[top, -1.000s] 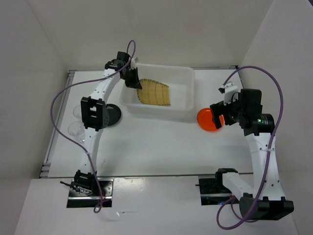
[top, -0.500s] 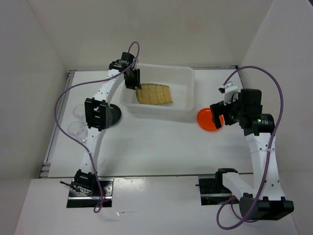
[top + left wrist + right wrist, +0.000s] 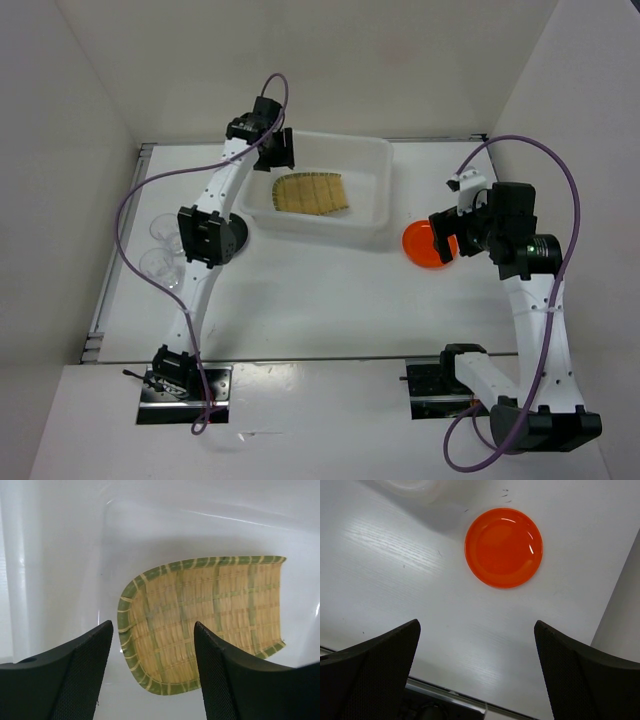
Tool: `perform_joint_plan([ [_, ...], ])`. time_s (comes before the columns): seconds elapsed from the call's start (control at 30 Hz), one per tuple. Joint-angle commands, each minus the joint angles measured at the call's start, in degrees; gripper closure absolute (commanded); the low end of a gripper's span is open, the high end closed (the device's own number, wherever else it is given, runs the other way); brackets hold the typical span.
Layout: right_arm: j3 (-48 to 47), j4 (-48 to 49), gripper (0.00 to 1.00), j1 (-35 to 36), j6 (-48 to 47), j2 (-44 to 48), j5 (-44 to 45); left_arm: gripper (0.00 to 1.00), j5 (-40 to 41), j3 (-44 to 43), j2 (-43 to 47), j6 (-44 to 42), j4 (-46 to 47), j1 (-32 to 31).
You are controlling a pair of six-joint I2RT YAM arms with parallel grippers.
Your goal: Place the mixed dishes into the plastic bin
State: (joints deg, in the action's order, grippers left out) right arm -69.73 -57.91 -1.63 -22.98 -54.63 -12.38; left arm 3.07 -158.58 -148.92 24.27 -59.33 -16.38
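Observation:
The tan bamboo tray [image 3: 312, 193] lies flat on the floor of the plastic bin [image 3: 322, 224]. My left gripper [image 3: 278, 150] hangs open over the bin's back left corner and holds nothing. In the left wrist view the tray [image 3: 210, 610] shows below and between the spread fingers of that gripper [image 3: 152, 630], apart from them. The orange plate [image 3: 423, 246] rests on the table right of the bin. My right gripper [image 3: 447, 236] hovers open above it; the plate [image 3: 503, 547] lies ahead of this gripper [image 3: 476, 625]. The black plate [image 3: 236, 236] is partly hidden by the left arm.
Two clear cups [image 3: 160, 228] [image 3: 156, 265] stand near the table's left edge. A corner of the bin [image 3: 415, 487] shows at the top of the right wrist view. White walls enclose the table at the back and on both sides.
My left gripper has opened and let go of the bamboo tray, which dropped flat into the bin, and the gripper drew back toward the bin's back corner. The right arm has not moved.

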Motion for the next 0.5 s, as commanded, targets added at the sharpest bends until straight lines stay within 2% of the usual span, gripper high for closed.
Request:
perform_joint_plan([
  [0.0,0.2,1.6,0.01,1.1,0.7,1.3,0.5,0.27,0.1,-3.2,-1.2,2.1,-2.4,-0.5],
  [0.1,0.2,1.6,0.01,1.1,0.7,1.8,0.5,0.29,0.1,-6.0,-5.2,2.6,-6.4,-1.0],
  [0.3,0.2,1.6,0.01,1.6,0.7,1.8,0.5,0.29,0.1,-6.0,-7.8,5.1,-7.6,-2.1],
  [0.43,0.2,1.6,0.01,1.6,0.7,2.3,0.5,0.29,3.0,-10.2,-10.9,8.6,-11.4,-2.1],
  [0.47,0.2,1.6,0.01,1.6,0.7,2.3,0.5,0.29,3.0,-13.6,-11.7,9.3,-12.2,-2.1],
])
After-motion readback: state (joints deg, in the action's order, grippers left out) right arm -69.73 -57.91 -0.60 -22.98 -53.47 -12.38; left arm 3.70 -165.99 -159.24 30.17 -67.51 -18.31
